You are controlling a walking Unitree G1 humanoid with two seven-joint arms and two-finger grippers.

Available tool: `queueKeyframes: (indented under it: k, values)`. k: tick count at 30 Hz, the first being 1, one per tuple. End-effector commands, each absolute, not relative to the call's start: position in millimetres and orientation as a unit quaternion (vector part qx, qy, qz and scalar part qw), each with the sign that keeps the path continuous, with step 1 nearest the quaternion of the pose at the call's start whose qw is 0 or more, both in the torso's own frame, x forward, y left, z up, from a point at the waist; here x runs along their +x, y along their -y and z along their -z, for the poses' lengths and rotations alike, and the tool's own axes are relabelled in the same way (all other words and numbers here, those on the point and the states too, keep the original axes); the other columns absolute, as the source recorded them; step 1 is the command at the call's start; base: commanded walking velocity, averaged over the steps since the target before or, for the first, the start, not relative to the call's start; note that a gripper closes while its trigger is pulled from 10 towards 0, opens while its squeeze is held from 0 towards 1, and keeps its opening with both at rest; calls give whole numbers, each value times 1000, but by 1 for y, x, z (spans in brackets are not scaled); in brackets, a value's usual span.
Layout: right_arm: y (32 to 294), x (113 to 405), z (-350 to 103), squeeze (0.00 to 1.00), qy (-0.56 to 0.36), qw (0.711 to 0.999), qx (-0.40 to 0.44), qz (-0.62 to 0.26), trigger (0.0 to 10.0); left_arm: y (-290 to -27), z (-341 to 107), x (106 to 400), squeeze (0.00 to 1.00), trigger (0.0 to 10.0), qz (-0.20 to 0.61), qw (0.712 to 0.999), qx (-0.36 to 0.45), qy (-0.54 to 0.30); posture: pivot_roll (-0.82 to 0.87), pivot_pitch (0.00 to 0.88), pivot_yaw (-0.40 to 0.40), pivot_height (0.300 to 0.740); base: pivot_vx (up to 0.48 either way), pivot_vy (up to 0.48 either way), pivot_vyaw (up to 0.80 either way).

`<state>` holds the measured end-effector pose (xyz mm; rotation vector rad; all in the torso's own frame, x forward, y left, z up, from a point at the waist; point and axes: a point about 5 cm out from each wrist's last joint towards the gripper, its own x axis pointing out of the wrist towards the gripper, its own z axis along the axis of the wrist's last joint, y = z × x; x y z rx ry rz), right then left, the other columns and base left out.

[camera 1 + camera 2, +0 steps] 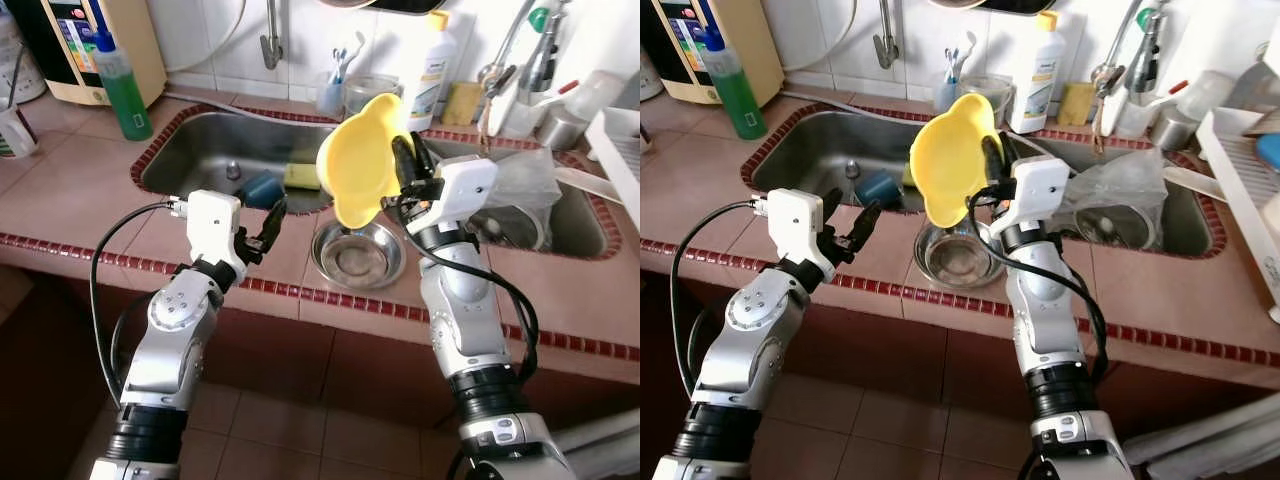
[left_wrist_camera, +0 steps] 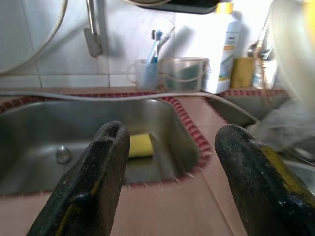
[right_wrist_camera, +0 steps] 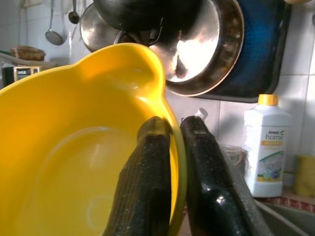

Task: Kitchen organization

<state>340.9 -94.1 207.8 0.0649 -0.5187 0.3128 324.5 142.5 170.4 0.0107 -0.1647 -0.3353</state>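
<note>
A yellow plastic bowl [image 1: 358, 160] is held up on edge above the counter, its hollow facing back toward me. My right gripper [image 1: 408, 158] is shut on its rim, one finger inside and one outside, as the right wrist view shows [image 3: 173, 162]. Below it a steel bowl [image 1: 358, 254] rests on the tiled counter [image 1: 90, 190] between the two sinks. My left gripper [image 1: 273, 222] stands open at the left sink's near edge, holding nothing. In that left sink [image 1: 200, 150] lie a yellow sponge [image 1: 301, 176] and a blue cup [image 1: 262, 188].
A green soap bottle [image 1: 122, 85] and a beige appliance [image 1: 80, 45] stand at the back left. A white detergent bottle [image 1: 430, 70], a toothbrush cup [image 1: 332, 92] and taps line the wall. The right sink holds clear plastic and dishes [image 1: 520, 200]. A white rack [image 1: 622, 150] is far right.
</note>
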Motion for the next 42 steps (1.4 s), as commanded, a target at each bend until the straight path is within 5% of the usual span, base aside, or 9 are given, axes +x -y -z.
queueKeyframes:
  k: [1, 11, 27, 42]
  values:
    - [104, 342, -212, 0, 266, 953, 24, -140, 10000, -135, -180, 328, 0, 10000, 174, 979, 5, 102, -23, 13, -29, 740, 375, 0, 0]
    - [103, 340, -209, 0, 263, 954, 21, -143, 10000, -134, -180, 330, 0, 10000, 176, 979, 2, 105, -24, 0, -30, 740, 372, 0, 0]
    - [102, 318, -169, 0, 201, 972, 26, -119, 10000, -129, -139, 317, 0, 10000, 174, 983, -20, 51, -31, 0, -4, 740, 0, 0, 0]
    - [101, 320, -171, 0, 196, 974, 22, -114, 10000, -134, -145, 320, 0, 10000, 185, 981, 12, 54, -15, 0, 1, 740, 0, 414, 0]
